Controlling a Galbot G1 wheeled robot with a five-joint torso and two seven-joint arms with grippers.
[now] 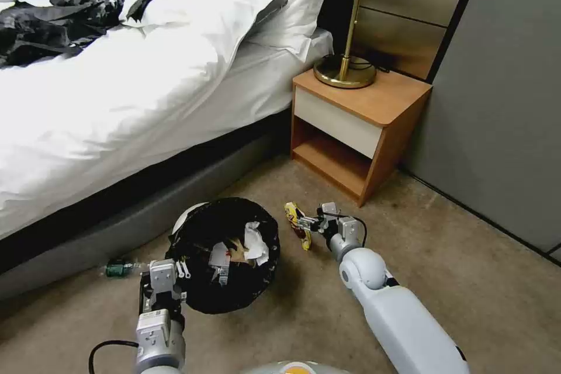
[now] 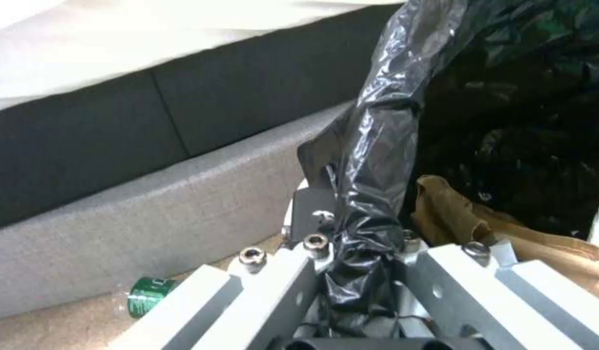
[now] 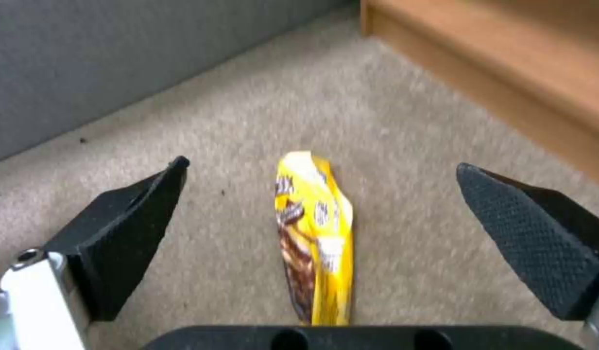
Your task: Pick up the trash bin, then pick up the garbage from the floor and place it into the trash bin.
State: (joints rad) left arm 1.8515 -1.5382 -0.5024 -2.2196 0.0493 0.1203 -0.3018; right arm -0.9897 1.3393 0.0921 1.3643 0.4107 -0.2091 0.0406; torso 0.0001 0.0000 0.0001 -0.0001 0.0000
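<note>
Head view: bin held at lower centre, wrapper just right of it

Left gripper [image 1: 182, 272], low in the frame, is clamped on the black-lined rim of the trash bin [image 1: 231, 257], which holds paper and cardboard scraps. Right gripper [image 1: 305, 224] hangs over the yellow snack wrapper [image 1: 297, 224] on the carpet, its fingers [image 3: 128, 233] spread wide either side of it. A green-labelled bottle [image 1: 118, 269] lies lower left by the bed base [image 1: 105, 228]

Pale grey-white rounded right arm with ball-like joint, black cable looped at wrist, right gripper [image 3: 322, 194] with black textured wedge pads, left gripper [image 2: 361, 272] of grey bars and hex screws
</note>
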